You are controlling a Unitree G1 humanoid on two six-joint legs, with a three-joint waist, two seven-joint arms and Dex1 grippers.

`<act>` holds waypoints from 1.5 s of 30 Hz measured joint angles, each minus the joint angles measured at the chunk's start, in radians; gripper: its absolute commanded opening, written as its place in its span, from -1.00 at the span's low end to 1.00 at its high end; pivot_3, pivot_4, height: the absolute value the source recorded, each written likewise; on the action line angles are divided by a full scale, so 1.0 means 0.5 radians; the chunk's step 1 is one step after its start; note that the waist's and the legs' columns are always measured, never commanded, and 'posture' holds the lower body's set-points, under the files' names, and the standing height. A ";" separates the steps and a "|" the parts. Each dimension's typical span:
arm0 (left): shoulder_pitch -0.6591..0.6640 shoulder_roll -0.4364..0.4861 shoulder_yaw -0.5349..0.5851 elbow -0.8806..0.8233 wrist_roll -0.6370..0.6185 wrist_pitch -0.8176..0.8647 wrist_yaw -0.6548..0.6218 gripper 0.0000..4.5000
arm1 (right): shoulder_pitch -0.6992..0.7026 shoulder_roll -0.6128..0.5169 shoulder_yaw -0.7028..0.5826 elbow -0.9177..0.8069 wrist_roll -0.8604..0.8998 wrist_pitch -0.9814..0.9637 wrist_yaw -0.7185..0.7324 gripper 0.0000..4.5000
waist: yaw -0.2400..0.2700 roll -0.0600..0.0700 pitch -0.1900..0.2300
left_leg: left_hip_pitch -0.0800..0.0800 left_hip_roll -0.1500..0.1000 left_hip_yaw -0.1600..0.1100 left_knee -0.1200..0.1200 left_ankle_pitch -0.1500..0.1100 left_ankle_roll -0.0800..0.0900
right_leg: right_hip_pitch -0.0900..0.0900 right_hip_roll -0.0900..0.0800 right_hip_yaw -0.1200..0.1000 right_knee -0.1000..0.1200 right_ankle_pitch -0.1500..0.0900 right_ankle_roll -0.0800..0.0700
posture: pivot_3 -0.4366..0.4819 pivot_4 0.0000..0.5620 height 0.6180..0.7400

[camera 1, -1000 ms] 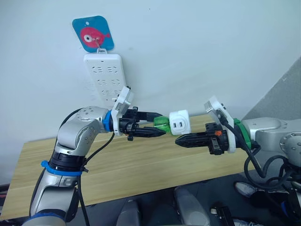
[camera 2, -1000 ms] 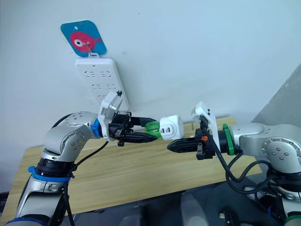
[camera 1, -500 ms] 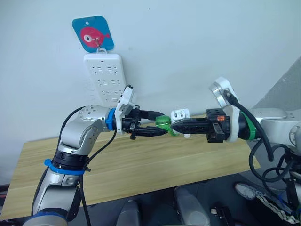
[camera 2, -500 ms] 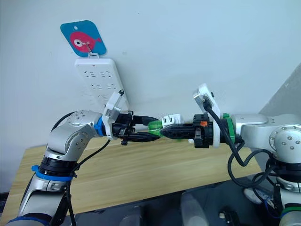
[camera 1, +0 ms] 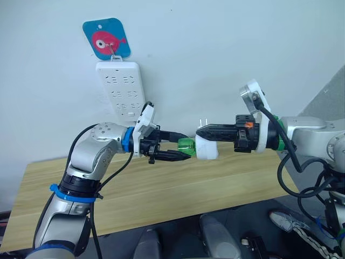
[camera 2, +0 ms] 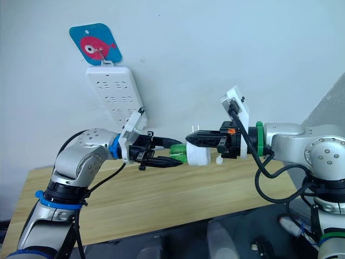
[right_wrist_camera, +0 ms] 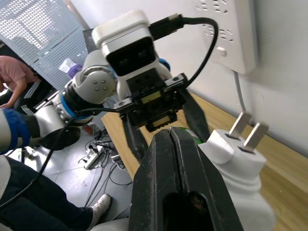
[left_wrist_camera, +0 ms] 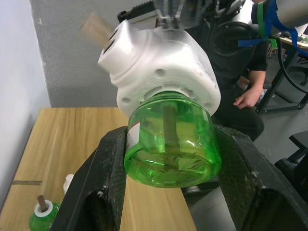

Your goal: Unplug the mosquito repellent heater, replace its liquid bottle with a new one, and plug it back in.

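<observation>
Above wooden table, gripper-held heater

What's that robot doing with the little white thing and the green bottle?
It holds an unplugged mosquito repellent heater in mid-air above a wooden table. The left pincer clamps the green liquid bottle fitted to the heater, while the right pincer is closed beside the heater's white body, prongs up. The power strip hangs on the wall.

White power strip hanging upper left under a blue fish tag, wooden table across the lower frame, pale wall behind
</observation>
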 measured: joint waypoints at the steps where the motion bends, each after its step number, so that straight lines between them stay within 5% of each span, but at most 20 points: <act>1: 0.000 0.002 -0.001 0.000 0.003 -0.007 -0.012 0.00 | 0.000 0.000 0.000 0.000 -0.002 0.002 -0.004 -1.00 | 0.000 0.000 0.000 | 0.000 0.000 0.000 0.000 0.000 0.000 | 0.000 0.000 0.000 0.000 0.000 0.000 | -0.54 -0.52 0.67; 18: 0.043 0.009 -0.004 0.002 0.036 -0.121 -0.091 0.00 | -0.024 0.033 0.015 0.141 -0.056 0.052 -0.027 -1.00 | -0.001 0.000 -0.001 | 0.000 0.000 0.000 0.000 0.000 0.000 | 0.000 0.000 0.000 0.000 0.000 0.000 | -0.54 -0.53 0.67; 45: 0.050 -0.009 -0.006 -0.012 0.030 -0.043 -0.088 0.00 | -0.024 0.043 -0.002 0.122 -0.466 0.124 0.390 -1.00 | -0.001 0.000 -0.001 | 0.000 0.000 0.000 0.000 0.000 0.000 | 0.000 0.000 0.000 0.000 0.000 0.000 | -0.53 -0.51 0.67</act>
